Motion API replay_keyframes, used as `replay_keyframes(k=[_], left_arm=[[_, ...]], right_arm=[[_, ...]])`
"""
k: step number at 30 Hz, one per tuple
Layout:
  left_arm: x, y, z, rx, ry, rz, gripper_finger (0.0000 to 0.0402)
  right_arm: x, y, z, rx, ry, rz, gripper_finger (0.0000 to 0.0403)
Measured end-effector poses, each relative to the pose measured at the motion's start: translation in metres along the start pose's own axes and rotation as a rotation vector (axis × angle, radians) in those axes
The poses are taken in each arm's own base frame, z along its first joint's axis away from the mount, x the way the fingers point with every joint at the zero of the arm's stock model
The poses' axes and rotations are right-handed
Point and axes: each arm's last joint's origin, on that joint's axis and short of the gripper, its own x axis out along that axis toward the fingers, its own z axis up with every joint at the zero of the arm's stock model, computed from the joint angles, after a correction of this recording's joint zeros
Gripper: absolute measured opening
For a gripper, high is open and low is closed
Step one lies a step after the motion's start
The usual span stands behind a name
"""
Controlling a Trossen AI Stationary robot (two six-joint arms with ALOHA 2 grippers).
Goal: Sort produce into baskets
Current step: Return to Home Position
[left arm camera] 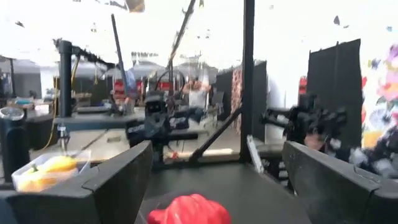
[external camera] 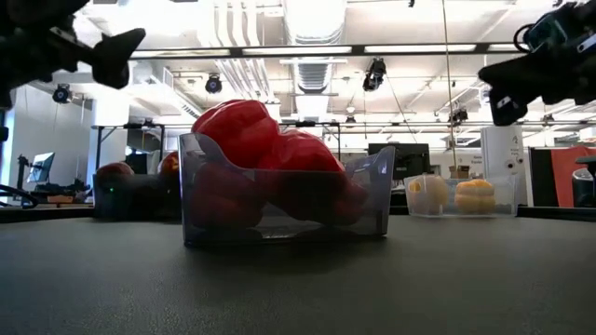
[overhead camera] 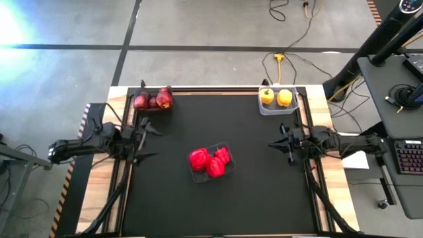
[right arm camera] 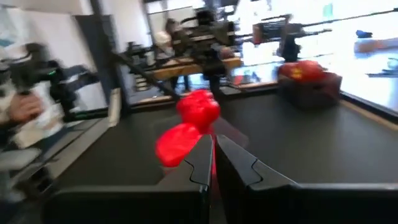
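The left arm (overhead camera: 86, 147) stretches level in from its side, and the left gripper (overhead camera: 152, 141) hangs raised with its fingers spread wide apart. The right arm (overhead camera: 347, 142) mirrors it from the opposite side. The right gripper (overhead camera: 273, 144) is held aloft, its fingers pressed nearly together.

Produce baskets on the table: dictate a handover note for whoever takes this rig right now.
Left gripper: open, empty, raised at the left side.
Right gripper: fingers shut, empty, raised at the right side.
Red apples sit in the dark bin, far left corner.
Two yellow bell peppers sit in the corner clear bin, far right.
Red bell peppers fill the centre clear bin.
Done: no produce shows outside the bins.
Left: probably just parking both arms.
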Motion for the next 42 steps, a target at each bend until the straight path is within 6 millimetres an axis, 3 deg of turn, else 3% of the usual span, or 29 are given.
replay_keyframes(k=[3, 13, 21, 42], left_arm=[[-0.002, 0.0, -0.007, -0.016, -0.018, -0.009, 0.0341], [-0.001, -0.001, -0.011, -0.006, 0.022, -0.041, 0.0341], [-0.001, 0.001, -0.025, -0.135, 0.177, -0.021, 0.0341], [0.002, 0.002, -0.029, -0.154, 0.227, -0.013, 0.0341]], right_arm=[[0.002, -0.003, -0.004, 0.023, 0.037, -0.086, 0.0011], [0.009, -0.008, -0.012, -0.209, 0.15, -0.163, 0.0011], [0.011, -0.008, -0.016, -0.142, 0.188, -0.171, 0.0011], [0.011, -0.009, -0.017, -0.102, 0.19, -0.175, 0.0011]])
